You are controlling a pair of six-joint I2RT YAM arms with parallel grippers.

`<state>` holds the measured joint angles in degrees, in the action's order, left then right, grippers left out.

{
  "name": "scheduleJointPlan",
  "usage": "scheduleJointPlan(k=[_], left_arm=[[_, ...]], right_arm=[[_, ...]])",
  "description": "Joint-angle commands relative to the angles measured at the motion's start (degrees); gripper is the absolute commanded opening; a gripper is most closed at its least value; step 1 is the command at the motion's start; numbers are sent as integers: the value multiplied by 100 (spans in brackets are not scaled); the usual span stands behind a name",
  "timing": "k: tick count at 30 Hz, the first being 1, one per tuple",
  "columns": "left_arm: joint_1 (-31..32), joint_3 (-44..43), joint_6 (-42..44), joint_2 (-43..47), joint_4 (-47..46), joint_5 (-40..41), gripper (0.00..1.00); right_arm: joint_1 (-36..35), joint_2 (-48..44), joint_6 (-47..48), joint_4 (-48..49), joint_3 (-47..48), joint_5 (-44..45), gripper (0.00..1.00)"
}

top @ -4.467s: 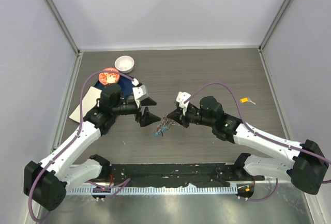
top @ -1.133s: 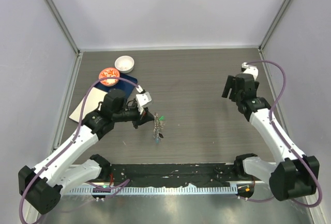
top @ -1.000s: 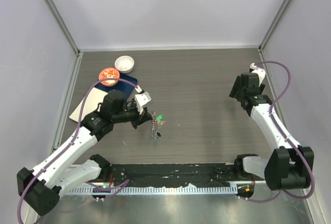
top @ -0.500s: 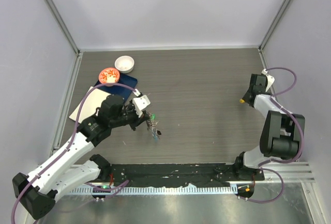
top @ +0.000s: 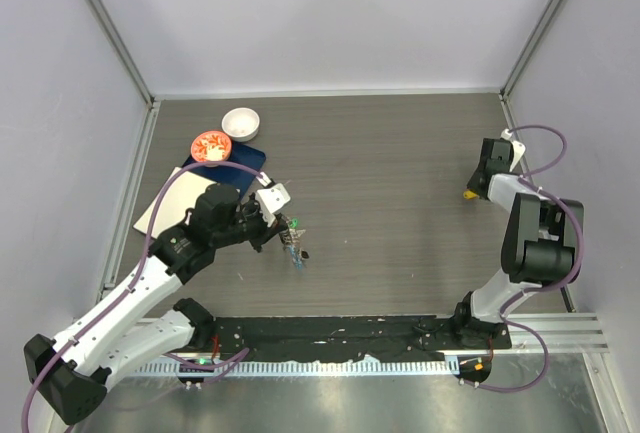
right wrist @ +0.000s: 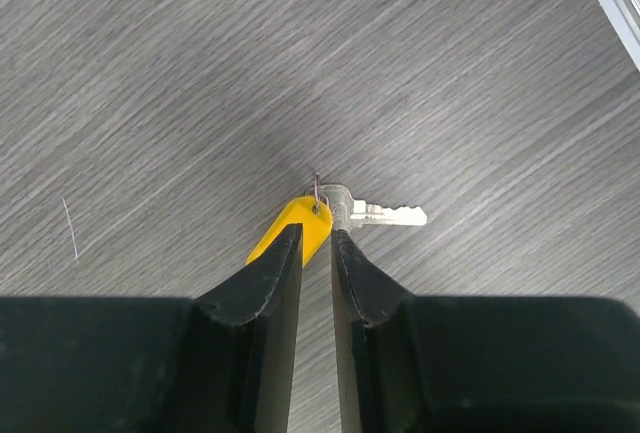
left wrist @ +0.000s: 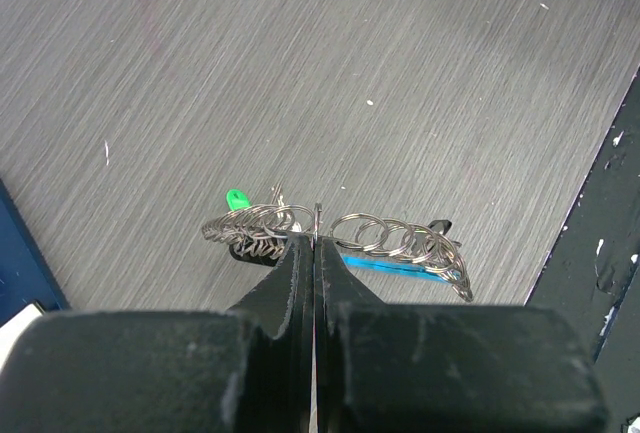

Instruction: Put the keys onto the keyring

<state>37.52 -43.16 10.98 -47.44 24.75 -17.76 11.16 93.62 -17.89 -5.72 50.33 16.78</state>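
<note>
The right gripper (right wrist: 318, 233) has left the middle of the table (right wrist: 150, 73) and has gone out to the far right side. There its fingers, which were spread wide one moment ago, have come near to each other over a single key (right wrist: 385, 215). The narrow gap between the tips now sits over the ring end of the key's yellow tag (right wrist: 295, 218). The rest of the tag runs under the left finger, and the silver blade points away to the right, just past the tips. Whether the fingers already press on the tag I cannot tell. I judge this to be the pickup of the next key, which must afterwards be carried across to the other arm.

The left gripper (left wrist: 315, 238) is pressed together and pinches the keyring (left wrist: 390, 238) at its middle, right at the fingertips. It has pulled it a little nearer to its own side. The keyring is a chain of small grey wire loops that spreads to both sides of the tips. A blue plastic piece (left wrist: 385, 266) lies under the right half, and a green tag (left wrist: 237, 198) sticks out at the left end.
</note>
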Motion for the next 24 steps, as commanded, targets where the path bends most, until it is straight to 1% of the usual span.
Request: scheduleJointPlan(k=[1, 2, 4, 24], left_arm=[[28, -26, 79, 86, -252, 18, 0], [19, -17, 71, 77, -252, 18, 0], [19, -17, 71, 86, -252, 9, 0], [27, -9, 88, 86, -225, -43, 0]], right_arm=[[36, 112, 110, 369, 258, -7, 24], [36, 138, 110, 369, 276, -25, 21], [36, 182, 110, 378, 294, 10, 20], [71, 472, 356, 475, 329, 107, 19]])
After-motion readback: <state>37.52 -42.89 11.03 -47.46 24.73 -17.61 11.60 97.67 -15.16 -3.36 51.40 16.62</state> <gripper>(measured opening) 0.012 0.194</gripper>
